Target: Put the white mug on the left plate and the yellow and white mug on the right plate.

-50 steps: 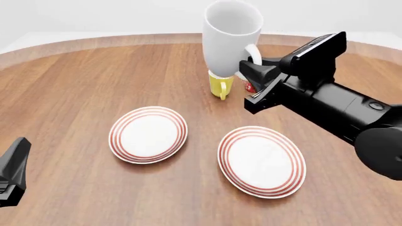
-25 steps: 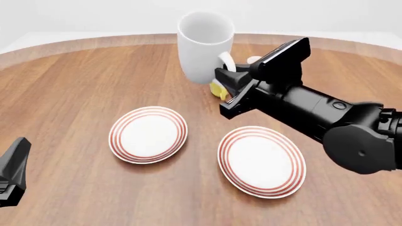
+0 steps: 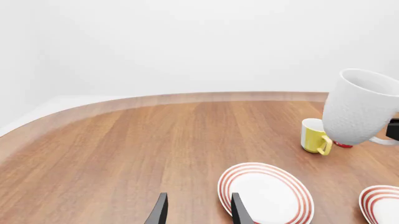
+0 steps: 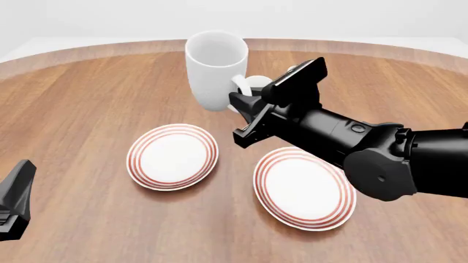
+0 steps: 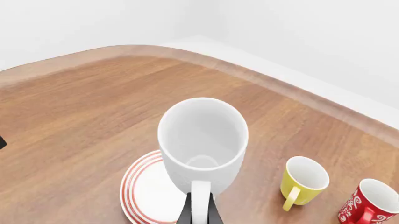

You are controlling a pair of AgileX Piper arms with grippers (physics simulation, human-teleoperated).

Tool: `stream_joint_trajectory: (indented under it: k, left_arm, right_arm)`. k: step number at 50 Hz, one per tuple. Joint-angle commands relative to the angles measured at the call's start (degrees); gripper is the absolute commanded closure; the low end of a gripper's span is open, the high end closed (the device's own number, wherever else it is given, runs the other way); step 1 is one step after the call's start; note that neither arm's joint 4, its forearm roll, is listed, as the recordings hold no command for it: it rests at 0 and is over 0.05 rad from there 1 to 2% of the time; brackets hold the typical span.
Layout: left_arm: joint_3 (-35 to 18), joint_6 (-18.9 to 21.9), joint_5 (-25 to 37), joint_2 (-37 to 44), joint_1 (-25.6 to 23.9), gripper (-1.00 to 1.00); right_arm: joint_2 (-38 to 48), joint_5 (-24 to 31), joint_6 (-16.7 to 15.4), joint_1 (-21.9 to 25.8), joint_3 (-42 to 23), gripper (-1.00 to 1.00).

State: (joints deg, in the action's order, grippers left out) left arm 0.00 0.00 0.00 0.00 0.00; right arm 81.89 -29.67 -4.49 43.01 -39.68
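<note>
- Large plain white mug [image 4: 216,68] hangs in the air, tilted, above the far edge of the smaller red-ringed white plate [image 4: 172,156]; right gripper [image 4: 245,104] has its jaws clenched on the loop handle.
- Front view: black right arm hides nearly all of the small yellow mug with white inside [image 5: 302,182]; only a pale sliver shows past the handle. The slim red cup with white swirls [image 5: 367,203] is almost fully hidden there.
- Right wrist view: red cup cut off at the frame edge, just beside the yellow mug; both stand on the round wooden surface [image 4: 87,98].
- Left wrist view: red cup barely peeks from behind the white mug; larger red-ringed plate [image 4: 303,188] is cut by the frame corner.
- Left gripper [image 3: 196,210]: only two dark tips visible, jaws apart, grasping nothing, low at the near left.
- Both plates bare, near each other but not touching.
- Wide open wood to the left and far left, out to the curved rim.
</note>
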Motion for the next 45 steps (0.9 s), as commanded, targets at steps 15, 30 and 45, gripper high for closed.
stream_joint_trajectory:
  k: [15,30,45]
  left_arm:
    - [0.0,0.0,0.0,0.0,0.0,-1.0]
    - [0.0,0.0,0.0,0.0,0.0,-1.0]
    - [0.0,0.0,0.0,0.0,0.0,-1.0]
  right_arm:
    - [4.4,-1.4,1.2,2.6,-2.5,1.0]
    - [7.3,-3.0,2.7,3.3,-2.9,1.0]
    - [9.3,-3.8,3.6,4.3,-3.2,1.0]
